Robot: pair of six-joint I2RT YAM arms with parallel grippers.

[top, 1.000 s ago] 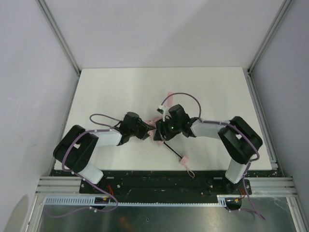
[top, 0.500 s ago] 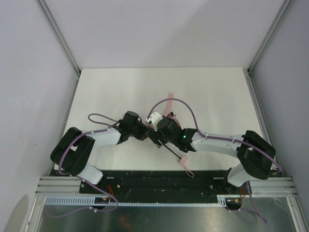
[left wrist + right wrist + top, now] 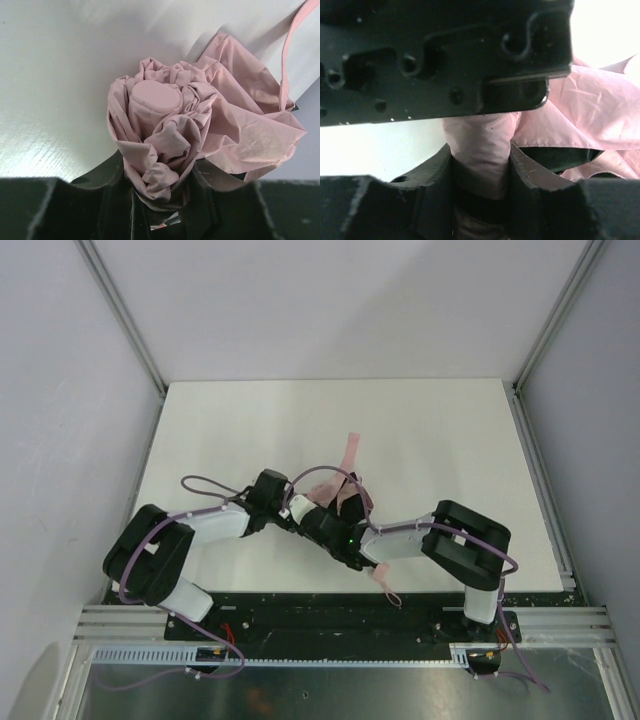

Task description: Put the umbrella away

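Umbrella [image 3: 322, 486] lies near the middle of the table's [image 3: 450, 440] near edge. Its handle [image 3: 384, 578] sits at that edge and its closure strap [image 3: 348, 448] trails toward the far side. I see the left gripper [image 3: 160, 187] pinching the bunched pink canopy. The right gripper [image 3: 481, 165], just beside it, has its fingers narrow and clamped on a roll of the same fabric.

Saw little of the umbrella [image 3: 327, 486] from above, buried under the left arm [image 3: 215, 524] and right arm [image 3: 400, 540]. Could not trace its shaft up from the handle [image 3: 383, 577]. Lost the strap [image 3: 284, 65] past the top edge of the left wrist view. Met the black left gripper across the upper half of the right wrist view.
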